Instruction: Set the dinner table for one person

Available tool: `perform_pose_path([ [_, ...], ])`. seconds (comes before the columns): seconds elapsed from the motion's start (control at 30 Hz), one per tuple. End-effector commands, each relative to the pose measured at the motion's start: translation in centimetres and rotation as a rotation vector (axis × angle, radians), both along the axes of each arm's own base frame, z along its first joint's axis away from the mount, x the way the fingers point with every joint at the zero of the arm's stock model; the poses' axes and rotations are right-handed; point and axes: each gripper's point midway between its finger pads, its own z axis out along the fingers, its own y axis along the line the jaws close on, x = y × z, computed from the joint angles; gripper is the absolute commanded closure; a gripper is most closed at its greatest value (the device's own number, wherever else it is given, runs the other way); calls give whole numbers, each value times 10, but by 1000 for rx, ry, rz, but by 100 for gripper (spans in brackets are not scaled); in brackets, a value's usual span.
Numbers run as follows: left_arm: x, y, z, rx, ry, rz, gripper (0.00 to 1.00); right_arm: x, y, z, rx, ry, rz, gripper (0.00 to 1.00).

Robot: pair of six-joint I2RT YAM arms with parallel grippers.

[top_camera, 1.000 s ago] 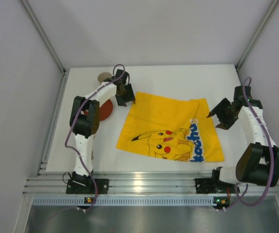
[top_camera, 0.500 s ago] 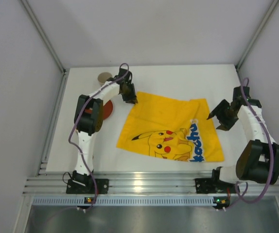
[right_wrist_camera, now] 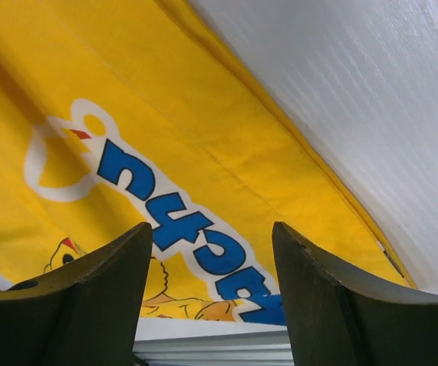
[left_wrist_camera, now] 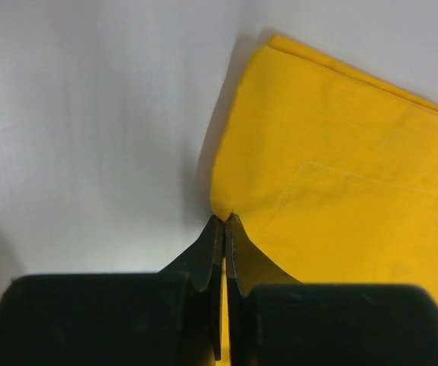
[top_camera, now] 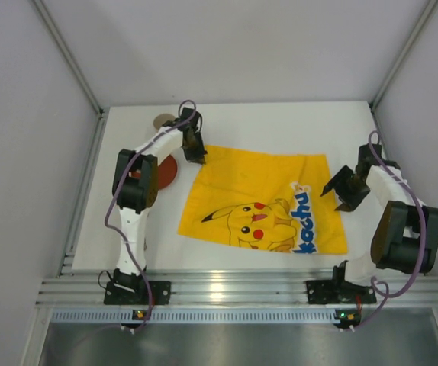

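The white dinner table (top_camera: 280, 122) carries a yellow Pikachu-printed cloth (top_camera: 257, 191), spread nearly flat. My left gripper (top_camera: 198, 156) is shut on the cloth's far left corner. In the left wrist view the jaws (left_wrist_camera: 225, 223) pinch the yellow cloth (left_wrist_camera: 341, 152), and a strip of it shows between them. My right gripper (top_camera: 337, 191) stands open over the cloth's right edge. Its view looks down on the blue lettering of the cloth (right_wrist_camera: 204, 114), and its fingers (right_wrist_camera: 211, 229) hold nothing.
A red plate (top_camera: 167, 172) lies left of the cloth, partly under the left arm. A round beige disc (top_camera: 162, 120) sits at the far left. An aluminium rail (top_camera: 219, 290) edges the near side, and grey walls close in the table.
My left gripper closed on the cloth's far left corner and drew it back and left. The cloth shifted left and lies flatter. The right gripper came nearer the cloth's right edge.
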Motion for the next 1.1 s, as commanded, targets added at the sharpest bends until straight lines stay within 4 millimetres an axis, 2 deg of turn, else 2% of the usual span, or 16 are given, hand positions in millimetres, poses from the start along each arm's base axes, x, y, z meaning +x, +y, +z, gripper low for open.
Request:
perform_pose_path([
  [0.0,-5,69,32,147,-28,152,100,14,3,-8,18,-47,-7,36],
  [0.07,-8,82,39,167,-31,167,100,16,5,-11,30,-56,-7,36],
  [0.17,-16,96,34,213,5,192,100,16,6,-14,39,-55,-12,36],
  [0.3,-30,98,24,216,68,194,100,23,7,-12,45,-72,-7,36],
  [0.5,-53,103,22,219,119,244,100,32,8,-17,67,-84,-7,36],
  [0.7,-74,113,29,248,126,273,100,45,10,-16,81,-102,2,36],
  [0.83,-73,110,45,226,102,274,98,47,11,-15,91,-113,9,36],
  [0.9,-70,104,60,188,71,267,83,47,12,-13,97,-119,13,36],
  [0.93,-66,101,68,174,47,259,72,45,13,-12,98,-119,15,36],
  [1.0,-59,96,90,150,-7,250,40,45,14,-5,91,-140,24,36],
  [1.07,-49,97,120,140,-92,247,28,43,17,0,87,-145,37,36],
])
